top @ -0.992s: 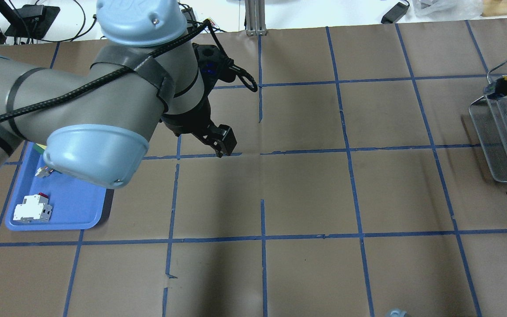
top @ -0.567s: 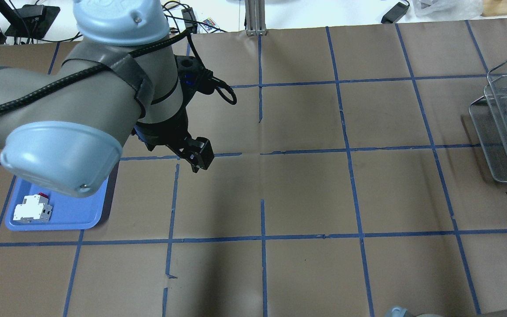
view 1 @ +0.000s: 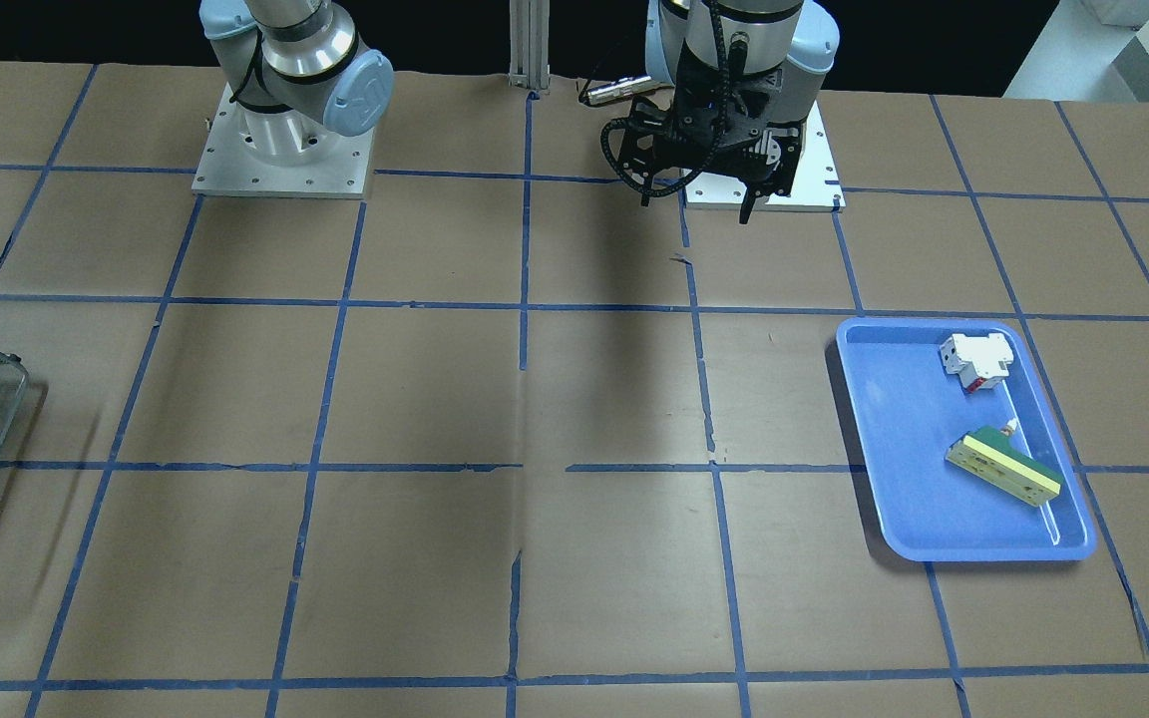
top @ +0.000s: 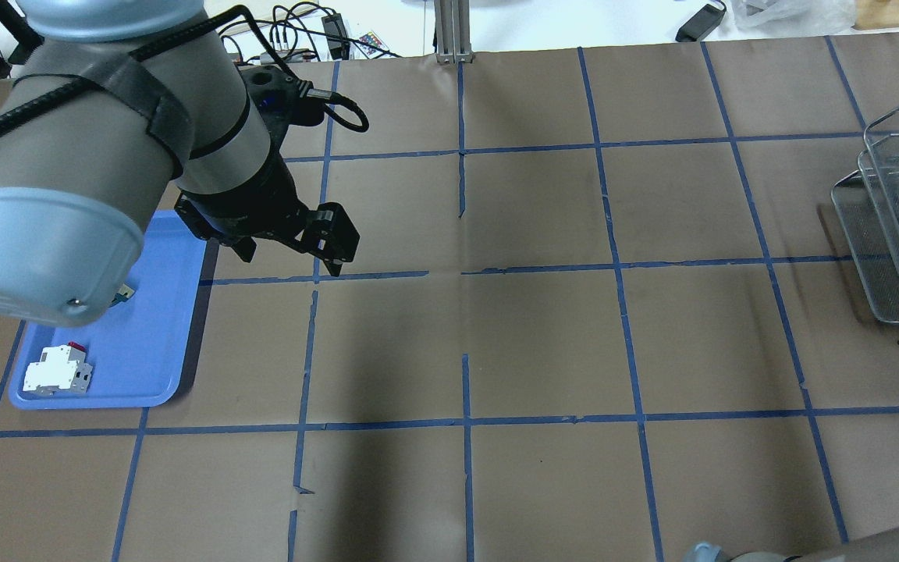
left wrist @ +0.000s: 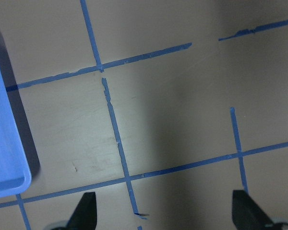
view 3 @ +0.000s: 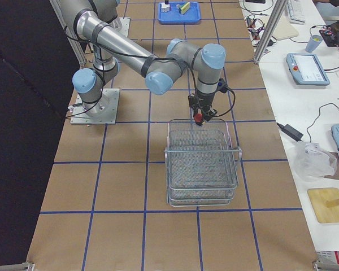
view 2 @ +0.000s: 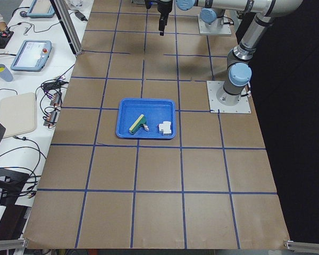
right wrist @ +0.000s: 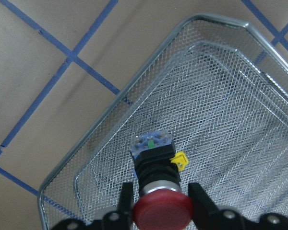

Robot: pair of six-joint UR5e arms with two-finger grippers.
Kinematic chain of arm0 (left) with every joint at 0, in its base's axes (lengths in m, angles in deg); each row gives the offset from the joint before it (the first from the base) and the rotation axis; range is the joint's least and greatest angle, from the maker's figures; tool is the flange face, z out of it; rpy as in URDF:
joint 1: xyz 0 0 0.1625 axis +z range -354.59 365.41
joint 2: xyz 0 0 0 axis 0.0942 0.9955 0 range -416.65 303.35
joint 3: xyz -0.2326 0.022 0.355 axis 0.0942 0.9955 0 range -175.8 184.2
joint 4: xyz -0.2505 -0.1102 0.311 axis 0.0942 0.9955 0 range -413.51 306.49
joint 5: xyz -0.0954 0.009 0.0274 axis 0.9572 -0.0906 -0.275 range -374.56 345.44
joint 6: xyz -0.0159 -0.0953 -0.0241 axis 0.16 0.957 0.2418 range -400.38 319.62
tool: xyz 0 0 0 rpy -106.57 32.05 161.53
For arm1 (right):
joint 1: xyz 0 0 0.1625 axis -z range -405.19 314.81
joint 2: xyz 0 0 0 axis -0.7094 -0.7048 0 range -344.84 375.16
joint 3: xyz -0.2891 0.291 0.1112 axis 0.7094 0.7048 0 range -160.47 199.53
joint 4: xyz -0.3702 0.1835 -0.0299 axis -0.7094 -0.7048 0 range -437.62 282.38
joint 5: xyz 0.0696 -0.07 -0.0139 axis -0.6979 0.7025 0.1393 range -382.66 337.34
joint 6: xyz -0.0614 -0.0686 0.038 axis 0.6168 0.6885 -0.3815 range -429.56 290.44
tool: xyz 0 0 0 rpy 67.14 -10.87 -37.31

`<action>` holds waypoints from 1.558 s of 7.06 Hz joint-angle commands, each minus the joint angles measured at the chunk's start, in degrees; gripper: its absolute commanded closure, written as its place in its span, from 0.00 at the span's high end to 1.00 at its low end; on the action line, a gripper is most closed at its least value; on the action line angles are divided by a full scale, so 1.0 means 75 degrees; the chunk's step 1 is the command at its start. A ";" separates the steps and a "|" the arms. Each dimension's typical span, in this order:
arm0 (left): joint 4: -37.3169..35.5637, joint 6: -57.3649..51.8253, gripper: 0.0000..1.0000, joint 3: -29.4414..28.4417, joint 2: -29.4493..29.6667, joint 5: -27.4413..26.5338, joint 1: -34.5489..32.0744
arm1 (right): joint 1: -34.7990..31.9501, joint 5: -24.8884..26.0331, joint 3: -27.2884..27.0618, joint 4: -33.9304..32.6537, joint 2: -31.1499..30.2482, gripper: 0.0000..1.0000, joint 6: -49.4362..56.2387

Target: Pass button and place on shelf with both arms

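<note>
Red-capped button (right wrist: 156, 179), clamped in your right gripper (right wrist: 162, 197), hangs just above the wire shelf (right wrist: 230, 120), over its top tier near the middle of one edge. Your left gripper (left wrist: 165, 213) gapes wide and empty, well apart from the shelf. Placing step, likely: lower it, then release

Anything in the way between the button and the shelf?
Nothing visible. The right gripper holds the button in its jaws over the shelf, and in the wrist view the mesh beneath it is bare.
</note>
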 commanded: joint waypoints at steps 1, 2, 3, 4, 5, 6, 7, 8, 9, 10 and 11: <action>-0.0089 -0.0035 1.00 0.0007 -0.0032 -0.0043 0.0089 | 0.0002 0.0205 -0.0011 -0.0062 0.0054 0.01 -0.0002; -0.0089 -0.0035 1.00 -0.0004 -0.0032 -0.0031 0.0113 | 0.0002 0.0216 -0.0023 -0.0062 0.0112 0.26 -0.0002; -0.0089 -0.0035 1.00 -0.0004 -0.0032 -0.0043 0.0124 | 0.0002 0.0228 -0.0023 -0.0062 0.0229 0.41 -0.0002; -0.0112 -0.0035 1.00 -0.0004 -0.0032 -0.0031 0.0148 | 0.0002 0.0240 -0.0023 -0.0062 0.0253 0.50 -0.0002; -0.0136 -0.0035 1.00 -0.0028 -0.0032 -0.0031 0.0160 | -0.0009 0.0240 -0.0023 -0.0062 0.0253 0.67 -0.0002; -0.0159 -0.0035 1.00 -0.0028 -0.0032 -0.0031 0.0160 | 0.0002 0.0240 -0.0023 -0.0062 0.0253 0.81 -0.0002; -0.0159 -0.0035 1.00 -0.0028 -0.0032 -0.0043 0.0160 | -0.0009 0.0240 -0.0023 -0.0004 0.0242 0.93 -0.0002; -0.0159 -0.0035 1.00 -0.0028 -0.0032 -0.0043 0.0160 | 0.0002 0.0263 -0.0011 0.0067 0.0160 0.98 0.0009; -0.0159 -0.0035 1.00 -0.0028 -0.0032 -0.0043 0.0160 | 0.0002 0.0356 -0.0011 0.0125 0.0043 0.97 0.0021; -0.0159 -0.0035 1.00 -0.0028 -0.0044 -0.0055 0.0160 | 0.0002 0.0322 -0.0011 0.0462 -0.0167 0.98 -0.0002; -0.0159 -0.0035 1.00 -0.0028 -0.0044 -0.0055 0.0160 | -0.0009 0.0275 -0.0046 0.0941 -0.0528 0.98 -0.0640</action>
